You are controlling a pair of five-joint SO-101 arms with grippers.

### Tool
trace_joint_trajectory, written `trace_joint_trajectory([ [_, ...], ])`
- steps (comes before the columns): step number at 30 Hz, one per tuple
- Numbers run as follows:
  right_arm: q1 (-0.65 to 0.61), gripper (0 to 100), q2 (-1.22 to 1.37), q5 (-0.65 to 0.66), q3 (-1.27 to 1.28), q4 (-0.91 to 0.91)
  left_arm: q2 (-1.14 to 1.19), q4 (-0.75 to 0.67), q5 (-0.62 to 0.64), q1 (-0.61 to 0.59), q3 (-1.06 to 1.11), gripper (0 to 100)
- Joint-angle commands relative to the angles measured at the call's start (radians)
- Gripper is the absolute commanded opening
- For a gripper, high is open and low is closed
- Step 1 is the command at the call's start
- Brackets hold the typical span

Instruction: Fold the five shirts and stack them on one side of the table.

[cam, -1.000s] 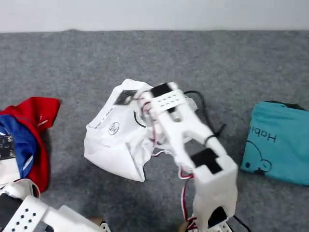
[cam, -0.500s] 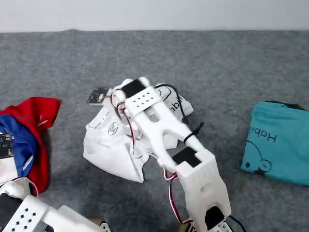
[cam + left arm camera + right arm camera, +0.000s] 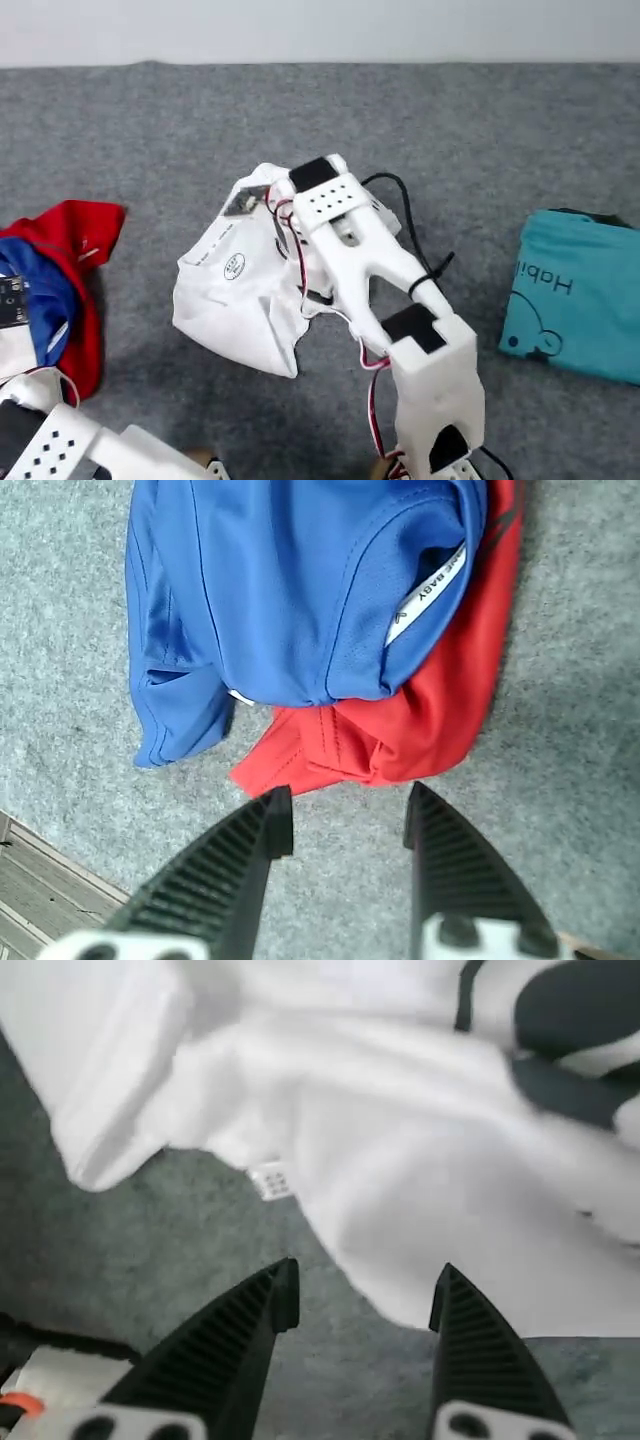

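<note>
A crumpled white shirt (image 3: 235, 290) lies mid-table on the grey cloth. My right gripper (image 3: 247, 203) hangs over its near right edge. In the right wrist view that gripper (image 3: 365, 1300) is open, with a fold of the white shirt (image 3: 420, 1170) just beyond its fingertips and nothing pinched. A folded teal shirt (image 3: 575, 295) lies at the right side. At the left, a blue shirt (image 3: 40, 290) rests on a red shirt (image 3: 90, 240). My left gripper (image 3: 345, 825) is open just above the grey cloth, close to the edge of the red shirt (image 3: 420, 730) and the blue shirt (image 3: 300, 590).
The left arm's white body (image 3: 50, 440) sits at the near left corner. A wooden table edge (image 3: 30, 890) shows beside the grey cloth. Cables (image 3: 405, 215) trail along the right arm over the white shirt. Bare grey cloth lies at the back and between the white and teal shirts.
The right arm swung left over the white shirt, then came back right over it. The shirt's far left edge shifted slightly. The left arm kept still.
</note>
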Motion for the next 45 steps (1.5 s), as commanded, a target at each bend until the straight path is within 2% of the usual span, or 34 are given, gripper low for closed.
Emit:
trace_joint_trajectory([
  [1, 0.013, 22.3, -0.099, 0.032, 0.063, 0.039, -0.011, -0.02, -0.005, 0.008, -0.002, 19],
  [10, 0.019, 22.3, -0.035, 0.092, 0.189, -0.176, -0.011, -0.015, -0.005, 0.008, -0.004, 19],
  [18, 0.064, 22.1, 0.166, 0.087, 0.094, -0.263, -0.011, -0.014, -0.006, 0.006, -0.002, 19],
  [23, 0.062, 19.5, 0.216, 0.087, 0.08, -0.255, -0.011, -0.014, -0.006, 0.006, -0.005, 19],
  [28, 0.067, 0.4, 0.216, 0.091, 0.078, -0.254, -0.011, -0.018, -0.006, 0.006, -0.005, 19],
  [34, 0.091, 1.0, 0.122, 0.089, 0.075, -0.208, -0.011, -0.018, -0.006, 0.006, -0.007, 19],
  [38, 0.154, 1.0, -0.013, 0.087, 0.041, -0.122, -0.009, -0.008, 0.002, 0.006, -0.028, 19],
  [40, 0.197, 1.0, -0.084, 0.087, 0.023, -0.065, -0.005, 0.038, 0.044, 0.017, -0.07, 19],
  [45, 0.317, 1.0, -0.263, 0.091, 0.006, 0.035, -0.003, 0.178, 0.157, 0.216, -0.188, 19],
])
